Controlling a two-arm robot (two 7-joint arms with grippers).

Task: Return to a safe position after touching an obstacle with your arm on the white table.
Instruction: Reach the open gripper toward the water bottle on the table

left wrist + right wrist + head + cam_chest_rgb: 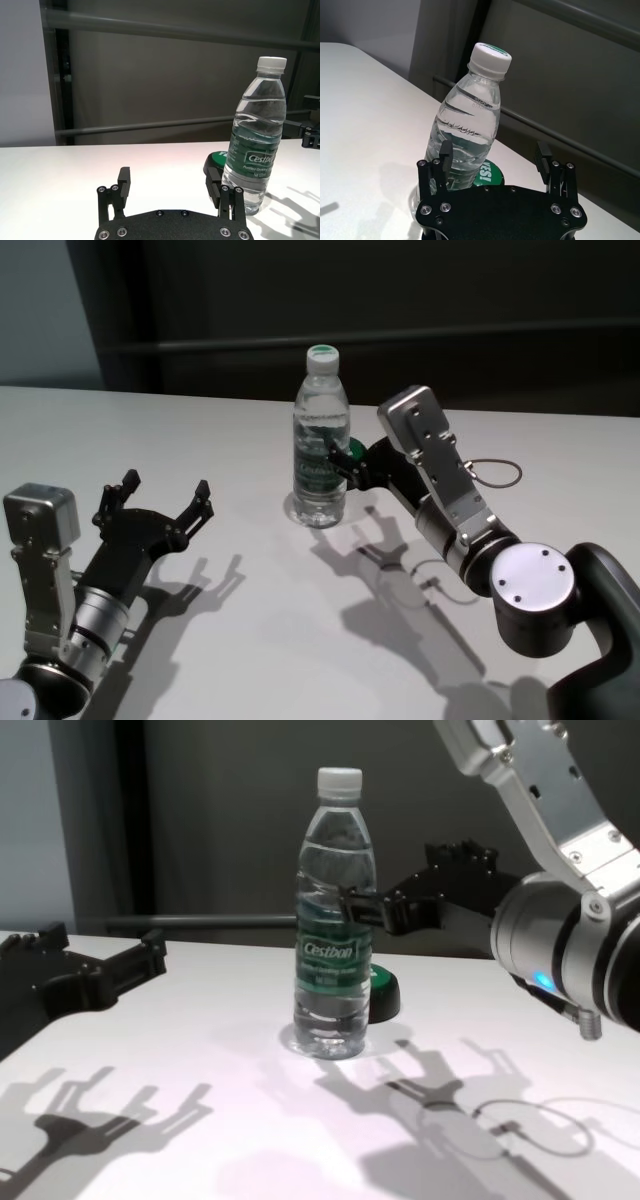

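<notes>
The right gripper [345,462], fingers spread, is touching the upright bottle [320,445] mid-table [200,660], so it is best backing straight away without tipping it, while the left gripper [165,502] is idling spread at the near left.

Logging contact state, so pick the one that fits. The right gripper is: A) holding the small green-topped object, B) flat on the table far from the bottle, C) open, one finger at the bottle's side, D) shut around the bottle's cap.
C: the right gripper is open, one finger against the upright bottle; cap untouched.
</notes>
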